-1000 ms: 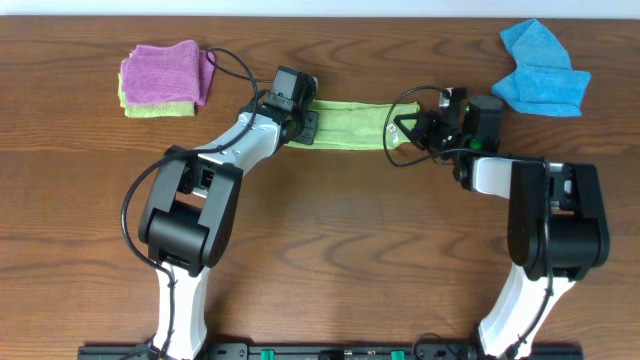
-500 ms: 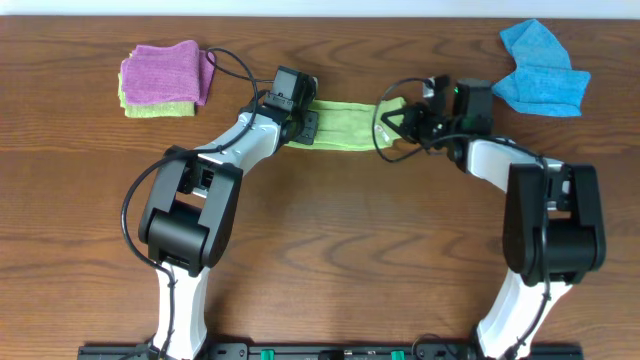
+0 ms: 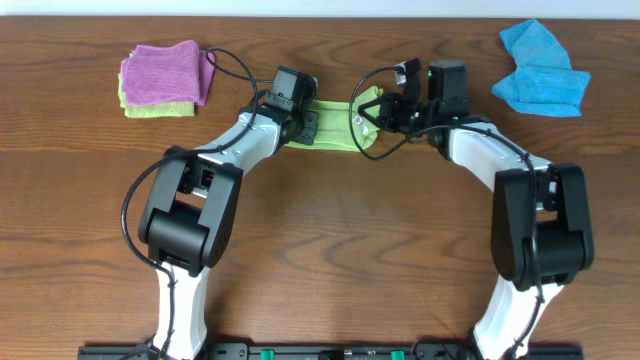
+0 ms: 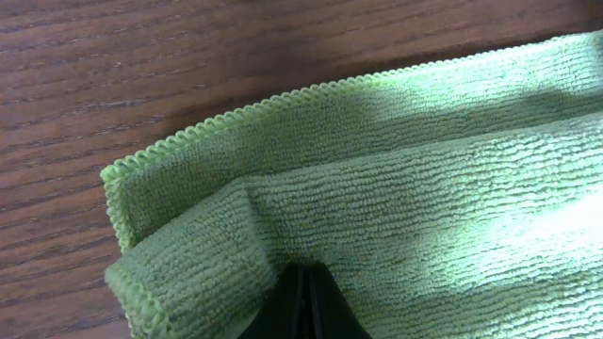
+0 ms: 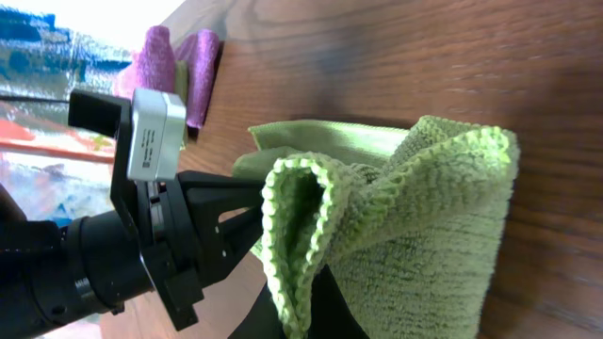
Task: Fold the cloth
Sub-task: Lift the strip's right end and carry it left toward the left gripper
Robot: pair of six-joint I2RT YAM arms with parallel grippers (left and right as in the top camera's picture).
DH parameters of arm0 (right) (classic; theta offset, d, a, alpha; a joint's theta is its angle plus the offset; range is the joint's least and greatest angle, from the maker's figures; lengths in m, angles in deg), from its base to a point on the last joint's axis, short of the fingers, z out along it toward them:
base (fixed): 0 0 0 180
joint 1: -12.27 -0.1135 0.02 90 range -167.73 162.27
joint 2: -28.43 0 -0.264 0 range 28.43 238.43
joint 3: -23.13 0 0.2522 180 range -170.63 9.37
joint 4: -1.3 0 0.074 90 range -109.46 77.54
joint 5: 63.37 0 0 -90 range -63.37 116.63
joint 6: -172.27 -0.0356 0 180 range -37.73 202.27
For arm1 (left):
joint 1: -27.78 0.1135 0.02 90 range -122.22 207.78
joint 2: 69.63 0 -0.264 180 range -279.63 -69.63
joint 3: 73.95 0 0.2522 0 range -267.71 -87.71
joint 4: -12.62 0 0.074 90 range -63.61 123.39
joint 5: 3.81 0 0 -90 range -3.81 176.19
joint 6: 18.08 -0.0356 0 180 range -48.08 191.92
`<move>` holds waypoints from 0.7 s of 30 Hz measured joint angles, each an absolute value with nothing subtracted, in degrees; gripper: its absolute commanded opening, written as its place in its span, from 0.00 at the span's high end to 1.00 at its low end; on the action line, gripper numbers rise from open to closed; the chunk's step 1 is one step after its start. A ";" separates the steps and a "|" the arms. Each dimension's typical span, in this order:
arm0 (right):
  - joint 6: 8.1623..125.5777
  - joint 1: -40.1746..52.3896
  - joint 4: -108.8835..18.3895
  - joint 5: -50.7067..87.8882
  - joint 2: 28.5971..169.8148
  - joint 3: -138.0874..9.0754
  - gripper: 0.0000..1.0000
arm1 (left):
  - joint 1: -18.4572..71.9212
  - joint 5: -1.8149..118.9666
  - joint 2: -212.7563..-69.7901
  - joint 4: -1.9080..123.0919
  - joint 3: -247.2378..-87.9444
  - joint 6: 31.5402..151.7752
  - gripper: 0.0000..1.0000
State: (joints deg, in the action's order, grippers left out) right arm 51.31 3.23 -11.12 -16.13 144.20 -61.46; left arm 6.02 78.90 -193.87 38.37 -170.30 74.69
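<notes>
The lime-green cloth point(image 3: 335, 122) lies as a narrow folded strip at the back middle of the table. My left gripper point(image 3: 308, 124) is shut on its left end, pinning the fold point(image 4: 283, 226) to the table. My right gripper point(image 3: 372, 112) is shut on the cloth's right end point(image 5: 396, 226) and holds it lifted and doubled over above the strip, close to the left gripper. In the right wrist view the left gripper point(image 5: 188, 235) shows just beyond the raised end. The white tag shows on the cloth beside my right gripper.
A purple cloth point(image 3: 163, 72) lies on another lime-green cloth point(image 3: 158, 108) at the back left. A bright blue cloth point(image 3: 540, 72) lies crumpled at the back right. The purple cloth also shows in the right wrist view point(image 5: 179, 61).
My right gripper has carried the cloth's right end leftward over the strip, toward the left gripper. The visible strip has shortened. The left gripper has stayed put.
</notes>
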 measured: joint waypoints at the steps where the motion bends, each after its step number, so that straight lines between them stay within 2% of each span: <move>1: 51.33 2.69 -11.12 -15.78 144.18 -61.48 0.98 | 6.02 78.90 -193.87 38.37 -170.30 74.69 0.94; 9: 51.57 -0.48 -11.66 -14.03 144.18 -61.50 0.98 | 6.98 78.14 -193.87 38.44 -170.30 76.39 0.94; 21: 52.77 -0.61 -11.84 -11.41 142.08 -61.50 0.98 | 13.06 72.61 -190.77 38.99 -170.30 78.75 0.94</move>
